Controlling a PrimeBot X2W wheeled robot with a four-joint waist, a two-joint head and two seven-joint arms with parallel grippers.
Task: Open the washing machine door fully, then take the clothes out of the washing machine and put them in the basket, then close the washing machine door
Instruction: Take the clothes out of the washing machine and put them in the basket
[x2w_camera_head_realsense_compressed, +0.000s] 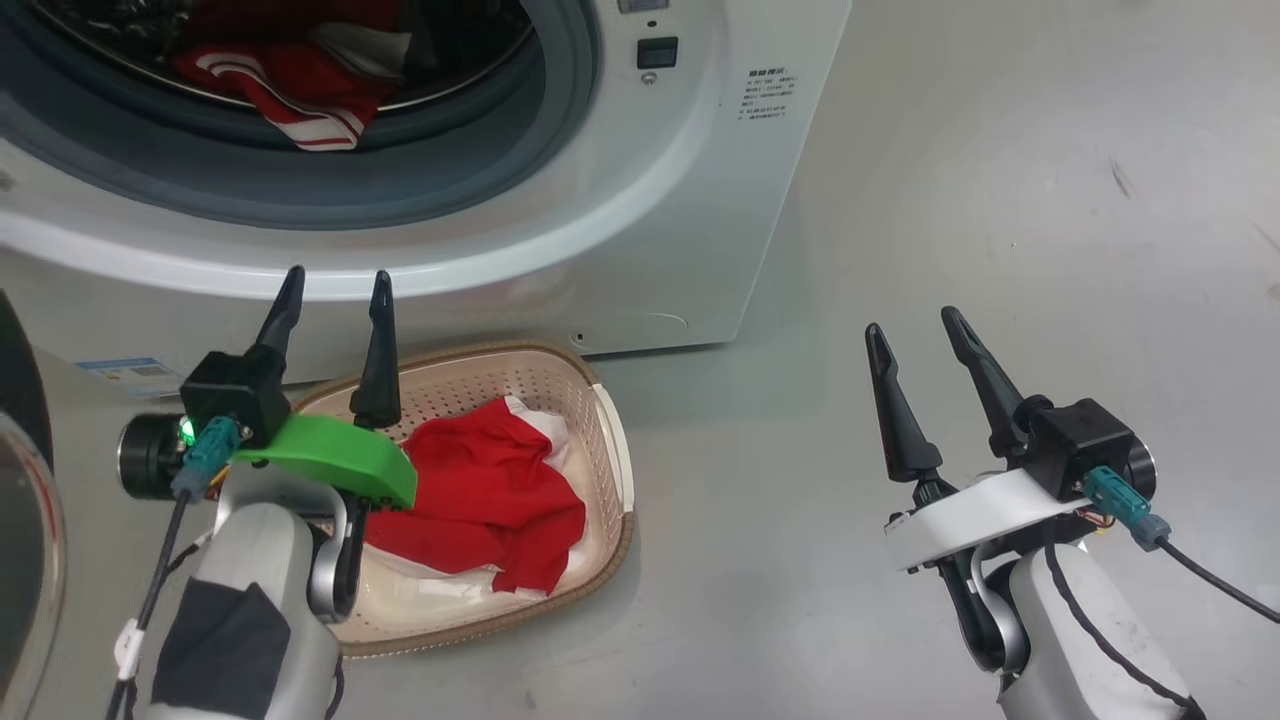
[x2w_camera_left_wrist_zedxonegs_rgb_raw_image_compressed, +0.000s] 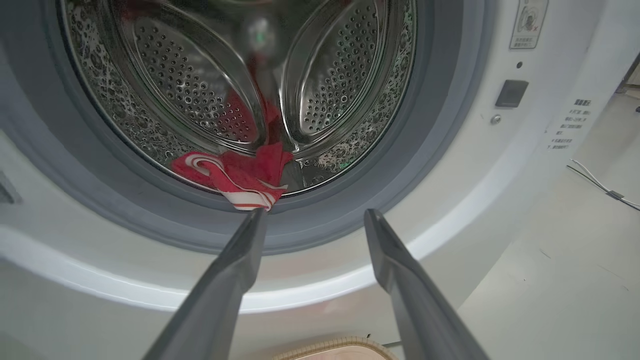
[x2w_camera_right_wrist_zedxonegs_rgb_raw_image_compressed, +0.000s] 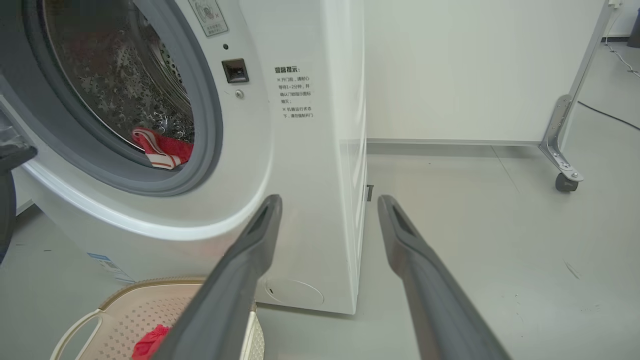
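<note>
Retrieval of the garment left in the drum (x2w_camera_left_wrist_zedxonegs_rgb_raw_image_compressed: 200, 90) looks like the step in hand. One red garment (x2w_camera_head_realsense_compressed: 480, 490) already lies in the basket (x2w_camera_head_realsense_compressed: 612, 520) at lower centre of the head view, just in front of the washing machine (x2w_camera_head_realsense_compressed: 640, 230). A striped red garment (x2w_camera_head_realsense_compressed: 300, 100) sits at the drum's front lip, upper left of that frame, its white-striped hem draped toward the grey seal (x2w_camera_head_realsense_compressed: 480, 170). You cannot tell whether more lies deeper.

Your left jaws stand wide apart and empty, pointing up at the opening from beside the basket's rear rim. Your right jaws, equally spread and empty, hang over bare floor (x2w_camera_head_realsense_compressed: 1000, 200) at lower right.

Raise the left jaws over the seal, straddle the striped hem and close on a thick fold, not a single edge. Lift it clear of the rubber before drawing back, so nothing snags.

The washing machine door (x2w_camera_head_realsense_compressed: 20, 400) shows as a dark rim at the far left edge, apparently swung well open.
</note>
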